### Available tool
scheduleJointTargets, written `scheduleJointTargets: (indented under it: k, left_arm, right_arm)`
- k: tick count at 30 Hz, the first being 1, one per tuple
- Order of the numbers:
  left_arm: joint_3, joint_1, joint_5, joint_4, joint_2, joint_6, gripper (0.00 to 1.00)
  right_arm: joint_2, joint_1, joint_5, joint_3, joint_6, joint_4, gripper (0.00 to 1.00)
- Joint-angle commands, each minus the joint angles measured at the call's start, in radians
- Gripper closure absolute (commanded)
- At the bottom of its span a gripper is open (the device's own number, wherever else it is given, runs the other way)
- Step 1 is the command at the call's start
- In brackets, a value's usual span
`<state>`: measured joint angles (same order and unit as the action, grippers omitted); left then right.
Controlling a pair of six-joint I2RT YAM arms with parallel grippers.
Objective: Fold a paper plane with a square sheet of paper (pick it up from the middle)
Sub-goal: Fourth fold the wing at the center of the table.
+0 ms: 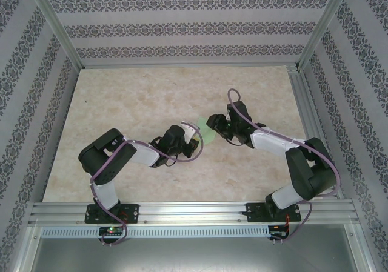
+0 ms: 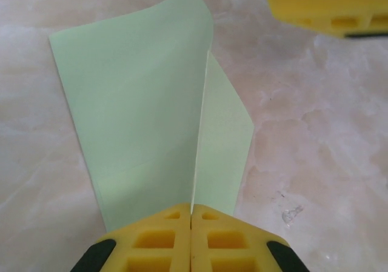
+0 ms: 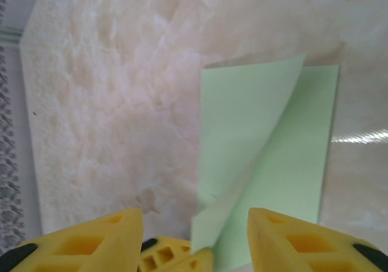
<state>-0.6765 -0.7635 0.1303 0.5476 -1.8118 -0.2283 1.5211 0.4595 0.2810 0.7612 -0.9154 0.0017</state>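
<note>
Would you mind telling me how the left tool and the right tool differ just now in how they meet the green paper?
The left tool has its jaws pressed together, while the right tool has its jaws well apart. The left tool pinches the folded green paper at its near edge; the right tool grips nothing, a lifted flap merely standing between its fingers. Both have yellow fingers and meet at the same paper.

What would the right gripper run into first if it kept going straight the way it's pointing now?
Most likely the green paper sheet: in the wrist view its lifted flap stands just ahead of the right gripper, between the open jaws. Beyond it lies the table. Depth is hard to judge here.
</note>
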Motion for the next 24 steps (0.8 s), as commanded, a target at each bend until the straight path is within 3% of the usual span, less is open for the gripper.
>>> scheduleJointTargets:
  k: [1,11,24]
  left_arm:
    - [0.003,0.028,0.062,-0.031,0.027,-0.137,0.94]
    - [0.015,0.078,0.140,0.002,0.037,-0.314,0.95]
    - [0.031,0.108,0.140,-0.007,0.046,-0.478,0.96]
  right_arm:
    - [-0.004,-0.005,0.031,-0.023,0.120,0.052,0.52]
    - [0.119,0.020,0.115,0.016,0.167,0.080,0.56]
    - [0.197,0.041,0.104,0.091,0.171,0.023,0.54]
